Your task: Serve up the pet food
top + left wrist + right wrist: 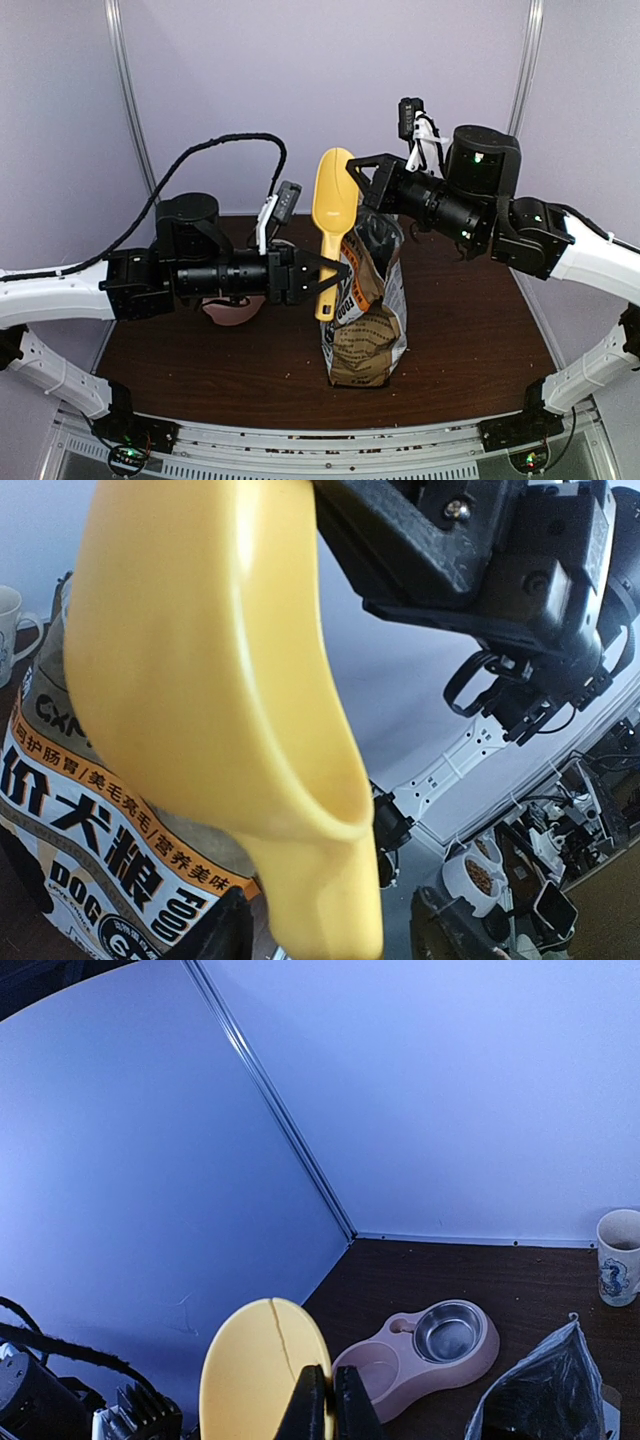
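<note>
Apart from kibble in a bowl in the background, pet food is not in sight, probably still inside the upright printed bag [365, 320]. The pink feeder [392, 1348] has an empty steel bowl [450, 1330], so serving has not begun. The right gripper [358, 172] pinches the rim of the empty-looking yellow scoop [333, 195] above the bag, while the left gripper [335, 272] jaws stand spread around its handle.

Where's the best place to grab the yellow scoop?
Grab the yellow scoop by its slim handle, from the left, where the left gripper is. It stands upright, bowl on top, so the narrow handle points down and fits between the fingers.
</note>
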